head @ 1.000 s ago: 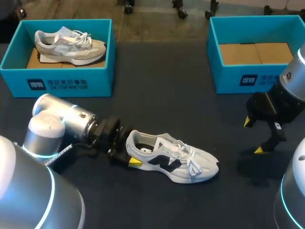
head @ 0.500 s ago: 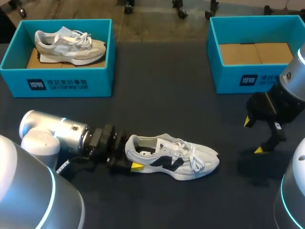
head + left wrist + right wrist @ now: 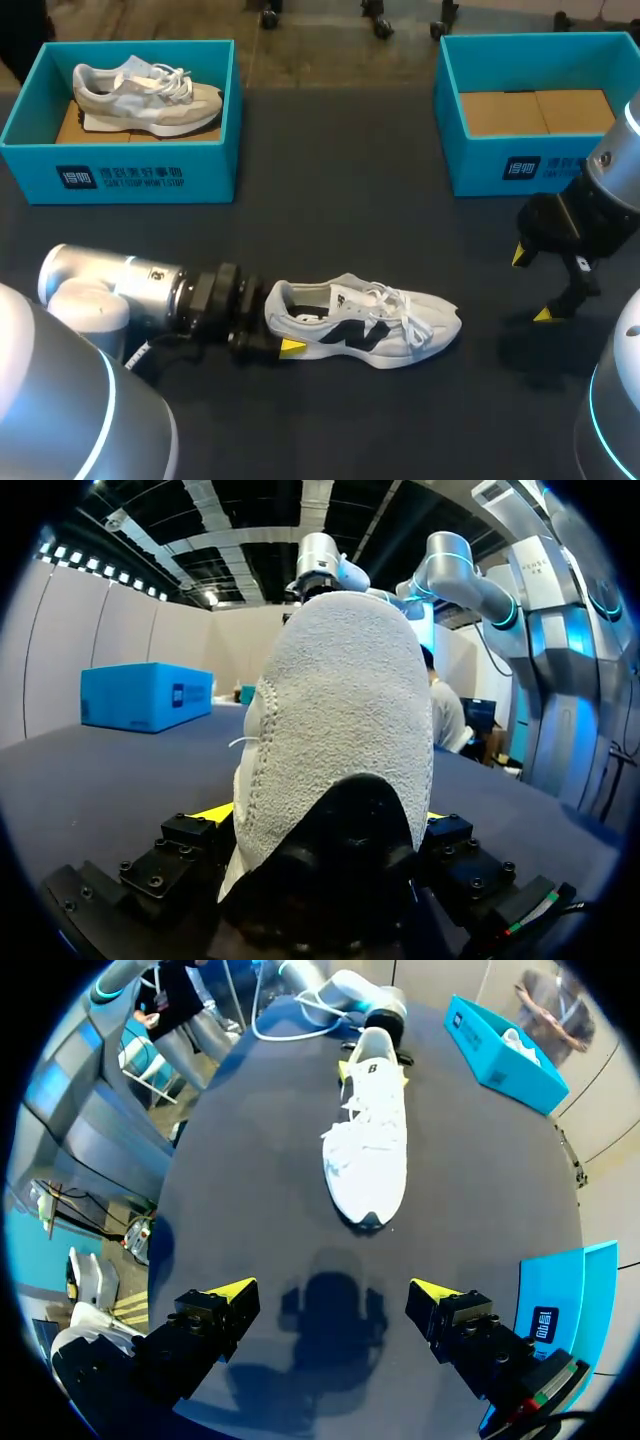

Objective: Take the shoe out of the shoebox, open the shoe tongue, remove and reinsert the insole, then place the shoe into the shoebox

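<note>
Your left tool (image 3: 276, 326) is pinching the white shoe (image 3: 370, 325) at the heel, with one finger on each side. In the left wrist view the heel fills the whole gap between the two yellow tips. The shoe stands on its sole on the dark surface (image 3: 330, 200), outside of both boxes, and its toe points toward your right arm. Your right tool (image 3: 530, 285) hangs above the surface, well apart from the toe. Its fingers are spread wide and hold nothing. The blue right box (image 3: 510, 165) at the far side shows only its cardboard bottom. The blue left box (image 3: 120, 175) holds a grey shoe (image 3: 145, 95).
</note>
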You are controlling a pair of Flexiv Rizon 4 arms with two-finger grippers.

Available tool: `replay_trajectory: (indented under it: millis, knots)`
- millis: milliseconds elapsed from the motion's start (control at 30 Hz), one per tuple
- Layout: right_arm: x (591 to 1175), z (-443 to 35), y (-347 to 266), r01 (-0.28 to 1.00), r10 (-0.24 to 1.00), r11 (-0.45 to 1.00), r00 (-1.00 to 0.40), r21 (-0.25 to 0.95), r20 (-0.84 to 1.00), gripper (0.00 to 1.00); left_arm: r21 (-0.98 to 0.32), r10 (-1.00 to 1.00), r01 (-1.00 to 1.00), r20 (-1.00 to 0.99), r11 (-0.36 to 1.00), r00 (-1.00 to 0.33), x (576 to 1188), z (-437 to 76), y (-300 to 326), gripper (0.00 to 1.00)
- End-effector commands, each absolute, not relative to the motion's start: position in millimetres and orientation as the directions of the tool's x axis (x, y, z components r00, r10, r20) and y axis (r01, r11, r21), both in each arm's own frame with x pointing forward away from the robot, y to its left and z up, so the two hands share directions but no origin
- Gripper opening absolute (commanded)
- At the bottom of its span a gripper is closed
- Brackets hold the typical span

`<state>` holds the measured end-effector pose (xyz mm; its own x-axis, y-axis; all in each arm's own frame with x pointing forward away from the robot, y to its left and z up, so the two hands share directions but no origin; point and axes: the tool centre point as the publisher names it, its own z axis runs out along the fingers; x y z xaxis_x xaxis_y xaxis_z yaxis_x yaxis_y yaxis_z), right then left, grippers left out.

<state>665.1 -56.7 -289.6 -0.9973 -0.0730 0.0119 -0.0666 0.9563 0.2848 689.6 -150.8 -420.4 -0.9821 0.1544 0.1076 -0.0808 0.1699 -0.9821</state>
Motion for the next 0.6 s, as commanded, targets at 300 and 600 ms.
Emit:
replay_trajectory:
  millis: [300,600]
  knots:
    - [664.7,-290.2,-56.6,-0.067,-0.073,0.957,-0.997,0.283,0.011,1.0,-0.981,0.251,-0.079,0.122,0.175,-0.96,697.5,-424.4,-154.8,0.0]
    - [664.7,-290.2,-56.6,-0.067,-0.073,0.957,-0.997,0.283,0.011,1.0,-0.981,0.251,-0.079,0.122,0.175,-0.96,697.5,-424.4,-154.8,0.0]
